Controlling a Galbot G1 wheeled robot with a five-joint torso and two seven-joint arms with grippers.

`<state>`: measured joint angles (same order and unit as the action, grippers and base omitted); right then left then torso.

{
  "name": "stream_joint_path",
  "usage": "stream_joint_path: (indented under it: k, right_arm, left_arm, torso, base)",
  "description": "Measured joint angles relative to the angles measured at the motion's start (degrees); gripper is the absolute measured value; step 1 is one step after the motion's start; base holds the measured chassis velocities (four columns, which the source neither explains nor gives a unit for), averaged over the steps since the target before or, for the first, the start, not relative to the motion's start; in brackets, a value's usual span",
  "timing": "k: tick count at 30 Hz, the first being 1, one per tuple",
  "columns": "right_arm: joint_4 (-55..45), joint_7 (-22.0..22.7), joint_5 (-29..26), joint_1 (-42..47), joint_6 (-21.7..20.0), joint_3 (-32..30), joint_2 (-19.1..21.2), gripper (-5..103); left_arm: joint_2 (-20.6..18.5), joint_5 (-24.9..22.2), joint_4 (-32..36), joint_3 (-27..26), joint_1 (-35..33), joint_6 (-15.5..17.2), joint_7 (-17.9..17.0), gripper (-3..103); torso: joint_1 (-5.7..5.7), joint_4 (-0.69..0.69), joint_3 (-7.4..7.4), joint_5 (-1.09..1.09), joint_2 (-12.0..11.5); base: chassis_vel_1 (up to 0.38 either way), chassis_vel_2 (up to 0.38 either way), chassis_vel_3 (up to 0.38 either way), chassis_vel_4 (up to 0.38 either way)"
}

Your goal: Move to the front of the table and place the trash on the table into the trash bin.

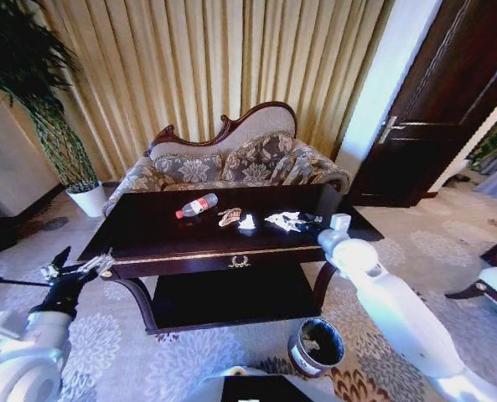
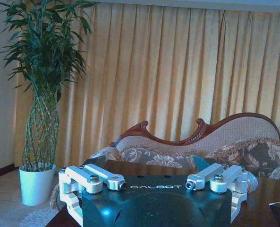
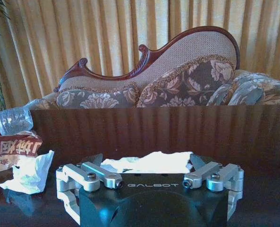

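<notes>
The dark glossy counter (image 1: 156,230) fills the middle of the head view, its gold-trimmed front edge facing the camera. On its top, just left of centre, lies the clear bottle (image 1: 197,205) with a red label, on its side. To the right of it sits the small brownish wrapper (image 1: 229,217), and touching close beside that a small crumpled white paper (image 1: 247,223). Farther right on the counter lies a larger crumpled white paper (image 1: 287,221).

The trash bin (image 1: 316,345) stands on the patterned carpet at the lower centre-right of the frame, in front of the counter's right leg, with a pale scrap visible inside it.

The right arm reaches up from the lower right corner to the counter's right part, and the right gripper (image 3: 147,163) hovers low over the top with the larger white paper directly before it, between its spread-apart fingers (image 3: 93,161). In the right wrist view the bottle, the wrapper and the small paper appear at the left edge.

The left gripper (image 1: 74,270) sits at the lower left of the head view, off the counter's left corner, its fingers (image 2: 99,176) spread and holding nothing.

Behind the counter stand an ornate sofa (image 1: 231,159) and gold curtains (image 1: 214,59); a potted plant (image 1: 59,142) is at the upper left.
</notes>
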<state>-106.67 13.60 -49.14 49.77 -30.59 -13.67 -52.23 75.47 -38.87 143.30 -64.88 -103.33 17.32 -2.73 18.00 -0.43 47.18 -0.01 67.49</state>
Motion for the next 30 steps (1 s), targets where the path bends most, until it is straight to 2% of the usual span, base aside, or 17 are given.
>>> stream_joint_path:
  k: [17, 18, 20, 23, 25, 28, 29, 30]
  right_arm:
    - [6.12, 0.39, 4.37, -4.75, 0.13, 6.32, -3.47, 102]
    - [6.76, 0.36, 4.85, -5.16, 0.17, 6.76, -3.76, 92]
    - [7.0, 0.36, 5.04, -5.31, 0.18, 6.92, -3.91, 92]
    - [7.79, 0.14, 5.82, -5.54, 0.9, 7.54, -4.45, 76]
    - [7.94, 0.09, 5.91, -5.55, 1.23, 7.66, -4.54, 76]
    - [8.49, 0.01, 6.21, -5.57, 2.63, 7.93, -4.95, 60]
    - [8.49, 0.01, 6.21, -5.57, 2.63, 7.93, -4.95, 60]
    - [8.5, 0.01, 6.24, -5.56, 2.84, 7.93, -4.96, 54]
  left_arm:
    - [0.46, 0.01, -0.05, 0.33, 0.43, 0.1, 0.01, 100]
    - [0.53, 0.02, -0.06, 0.31, 0.42, 0.1, 0.01, 100]
    - [0.56, 0.02, -0.05, 0.25, 0.42, 0.1, 0.02, 100]
    - [0.66, 0.02, -0.06, -0.02, 0.41, 0.1, 0.02, 100]
    - [0.68, 0.02, -0.06, -0.02, 0.42, 0.1, 0.02, 100]
    - [0.78, 0.02, -0.06, -0.18, 0.48, 0.06, 0.03, 100]
    - [0.78, 0.02, -0.06, -0.18, 0.48, 0.06, 0.03, 100]
    - [0.79, 0.02, -0.06, -0.25, 0.48, 0.03, 0.04, 100]
  torso:
    - [0.0, 0.0, 0.0, 0.0, 0.0]
    - [0.0, 0.0, 0.0, 0.01, 0.0]
    - [0.0, 0.0, 0.0, 0.01, 0.0]
    - [0.0, 0.0, 0.0, 0.0, 0.0]
    - [0.0, 0.0, 0.0, 0.01, 0.0]
    - [0.0, 0.0, 0.0, 0.01, 0.0]
    - [0.0, 0.0, 0.0, 0.01, 0.0]
    - [0.0, 0.0, 0.0, 0.01, 0.0]
  base:
    - [0.0, 0.0, 0.0, 0.0]
    - [0.0, 0.0, 0.0, 0.0]
    - [0.0, 0.0, 0.0, 0.0]
    - [0.0, 0.0, 0.0, 0.0]
    - [0.0, 0.0, 0.0, 0.0]
    - [0.0, 0.0, 0.0, 0.0]
    - [0.0, 0.0, 0.0, 0.0]
    - [0.0, 0.0, 0.0, 0.0]
